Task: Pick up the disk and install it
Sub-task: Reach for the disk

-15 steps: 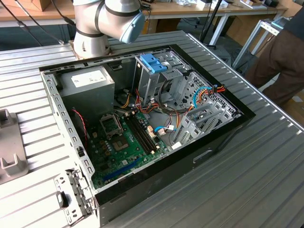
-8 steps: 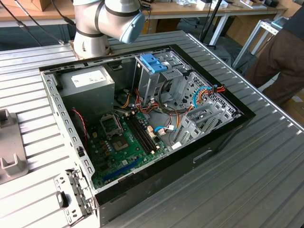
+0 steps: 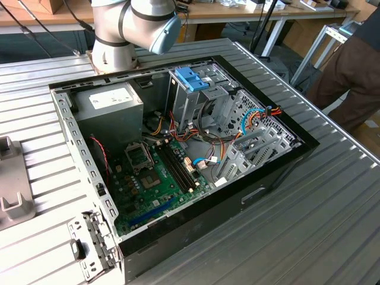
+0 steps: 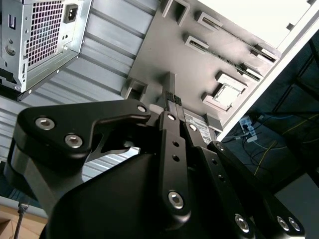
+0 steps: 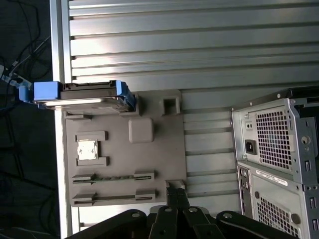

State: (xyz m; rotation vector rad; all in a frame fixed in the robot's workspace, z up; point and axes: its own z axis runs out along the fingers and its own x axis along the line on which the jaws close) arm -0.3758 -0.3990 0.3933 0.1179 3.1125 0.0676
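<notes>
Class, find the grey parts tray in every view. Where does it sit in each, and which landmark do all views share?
Exterior view: the grey parts tray at the exterior view's left edge, on the ribbed table.
Second wrist view: the tray, apart from the computer case rear.
First wrist view: the tray, with the disk at one end.
Shared landmark: the computer case.

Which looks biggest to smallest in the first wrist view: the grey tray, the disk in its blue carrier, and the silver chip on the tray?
1. grey tray, clearly the largest.
2. disk, standing edge-on at one end of the tray, so only a narrow side shows.
3. silver chip, the smallest.
</notes>
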